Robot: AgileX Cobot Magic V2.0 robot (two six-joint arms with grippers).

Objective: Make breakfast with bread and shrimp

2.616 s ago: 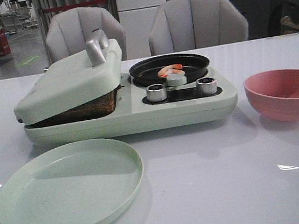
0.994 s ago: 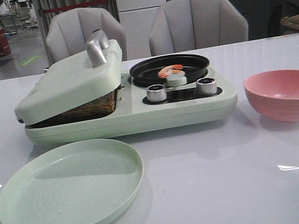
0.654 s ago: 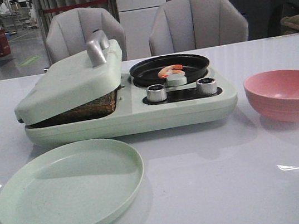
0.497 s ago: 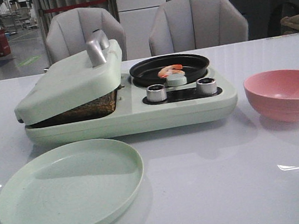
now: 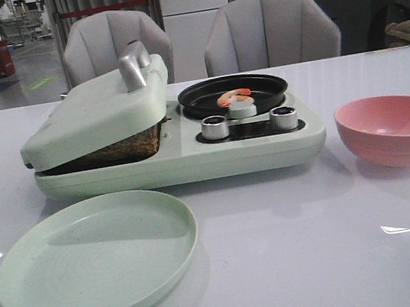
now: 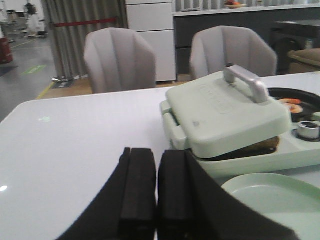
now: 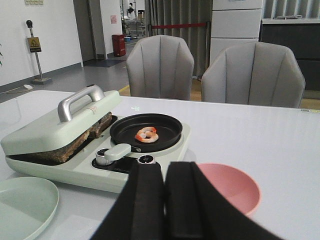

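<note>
Gone from the front view is my right arm's dark tip that stood above the pink bowl (image 5: 394,127); nothing else shifted. Both my left gripper (image 6: 157,187) and right gripper (image 7: 165,200) are pressed together, empty. On the glossy white table (image 5: 296,248), bread (image 5: 116,149) sits under the tilted lid (image 5: 91,112); shrimp (image 7: 146,134) lies in the black pan (image 7: 167,127). Two grey chairs (image 5: 268,30) stand behind.

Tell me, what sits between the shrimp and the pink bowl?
In the right wrist view, only the black pan's rim, the cooker's pale green edge, my right gripper's black fingers and bare table lie between shrimp and pink bowl.
</note>
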